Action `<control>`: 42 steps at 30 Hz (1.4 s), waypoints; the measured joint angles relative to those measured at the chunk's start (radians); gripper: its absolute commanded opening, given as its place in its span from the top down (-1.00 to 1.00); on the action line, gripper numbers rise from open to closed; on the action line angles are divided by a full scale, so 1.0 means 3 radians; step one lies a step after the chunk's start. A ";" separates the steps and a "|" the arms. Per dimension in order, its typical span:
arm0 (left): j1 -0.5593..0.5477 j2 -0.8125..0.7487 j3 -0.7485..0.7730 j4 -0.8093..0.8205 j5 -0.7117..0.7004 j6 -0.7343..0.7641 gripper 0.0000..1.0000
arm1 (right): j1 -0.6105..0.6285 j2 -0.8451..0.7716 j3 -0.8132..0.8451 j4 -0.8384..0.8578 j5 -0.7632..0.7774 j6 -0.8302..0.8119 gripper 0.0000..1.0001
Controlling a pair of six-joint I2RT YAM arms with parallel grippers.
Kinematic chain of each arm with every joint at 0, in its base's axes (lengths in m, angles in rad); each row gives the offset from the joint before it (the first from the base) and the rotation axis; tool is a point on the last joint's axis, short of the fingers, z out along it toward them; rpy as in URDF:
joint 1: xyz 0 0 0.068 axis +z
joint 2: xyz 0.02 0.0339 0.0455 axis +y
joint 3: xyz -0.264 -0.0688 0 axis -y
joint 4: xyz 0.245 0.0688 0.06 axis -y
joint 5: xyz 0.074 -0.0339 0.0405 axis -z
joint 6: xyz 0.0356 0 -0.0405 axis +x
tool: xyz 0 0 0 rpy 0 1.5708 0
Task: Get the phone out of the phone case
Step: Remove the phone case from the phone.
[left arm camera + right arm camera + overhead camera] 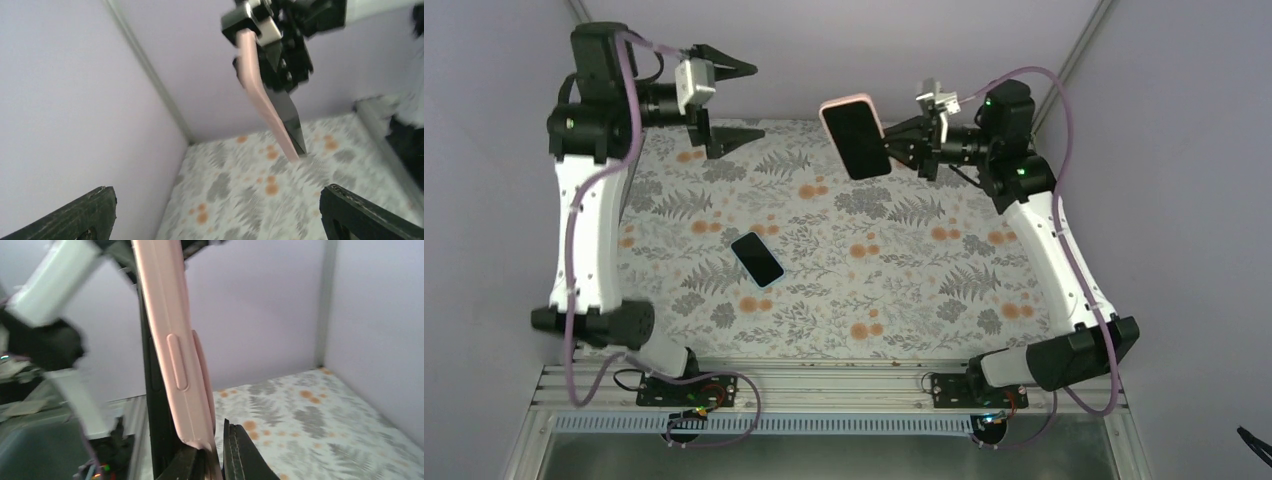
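- The right jaws are clamped on one long side of a pink phone case [856, 137], holding it in the air above the far side of the worktop [894, 290].
- From above, the case shows a dark face ringed by its pink rim. I cannot tell whether that face is a screen or the bare lining.
- In the right wrist view the case [172, 350] stands nearly upright. Its side edge and long button face the camera, and its long side is pinched between the jaws.
- A phone [757, 259] lies flat, dark face up, near the middle of the worktop, well apart from both jaws.
- The left jaws are spread wide with nothing between them, raised at the far left. The case [260, 100] hangs ahead of them, well apart.
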 measured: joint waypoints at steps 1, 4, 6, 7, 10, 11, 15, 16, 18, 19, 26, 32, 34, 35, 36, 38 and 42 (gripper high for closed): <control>-0.0018 -0.0175 -0.0247 0.0266 -0.0174 -0.0098 -1.00 | -0.0072 -0.0001 -0.0025 0.0064 0.0043 0.0069 0.94; -0.0310 -0.0838 -0.1325 0.1333 -0.1025 -0.0284 -1.00 | -0.0305 0.0048 -0.0074 0.0334 0.0277 0.0374 0.94; -0.0738 -0.1026 -0.1813 0.1932 -0.1768 -0.0263 -1.00 | -0.0441 0.0215 0.0004 0.0515 0.0407 0.0610 0.94; -0.0913 -0.1022 -0.1935 0.2169 -0.2015 -0.0249 -1.00 | -0.0488 0.0333 0.0075 0.0587 0.0454 0.0721 0.94; -0.1467 -0.0861 -0.2501 0.3142 -0.2964 -0.0058 -1.00 | -0.0570 0.0734 0.0300 0.0762 0.0552 0.1010 0.94; -0.1620 -0.0749 -0.2711 0.3431 -0.3262 0.0036 -1.00 | -0.0591 0.0890 0.0369 0.0805 0.0581 0.1114 0.94; -0.2000 -0.0251 -0.3330 0.4301 -0.4054 0.0347 -1.00 | -0.0614 0.1363 0.0443 0.0877 0.0650 0.1371 0.94; -0.2076 -0.0127 -0.3443 0.4475 -0.4192 0.0403 -1.00 | -0.0627 0.1470 0.0453 0.0872 0.0650 0.1419 0.94; -0.2169 0.0023 -0.3580 0.4756 -0.4373 0.0483 -1.00 | -0.0631 0.1620 0.0462 0.0861 0.0646 0.1486 0.94; -0.2207 0.0081 -0.3644 0.4969 -0.4475 0.0532 -1.00 | -0.0631 0.1671 0.0465 0.0853 0.0645 0.1506 0.94; -0.2265 0.0223 -0.3658 0.6100 -0.4851 0.0698 -1.00 | -0.0631 0.1731 0.0530 0.0881 0.0641 0.1592 0.94; -0.2270 0.0456 -0.3471 0.6319 -0.4880 0.0679 -1.00 | -0.0631 0.1731 0.0557 0.0955 0.0637 0.1709 0.94; -0.2270 0.0509 -0.3437 0.6254 -0.4875 0.0656 -1.00 | -0.0631 0.1731 0.0557 0.0970 0.0637 0.1733 0.94; -0.2270 0.0528 -0.3426 0.6243 -0.4874 0.0641 -1.00 | -0.0631 0.1731 0.0558 0.0979 0.0637 0.1742 0.94; -0.2270 0.0540 -0.3412 0.6221 -0.4875 0.0629 -1.00 | -0.0631 0.1731 0.0558 0.0989 0.0637 0.1752 0.94; -0.2270 0.0571 -0.3379 0.6202 -0.4875 0.0604 -1.00 | -0.0631 0.1731 0.0558 0.1006 0.0635 0.1770 0.94; -0.2270 0.0623 -0.3265 0.6194 -0.4889 0.0563 -1.00 | -0.0631 0.1731 0.0559 0.1022 0.0633 0.1792 0.94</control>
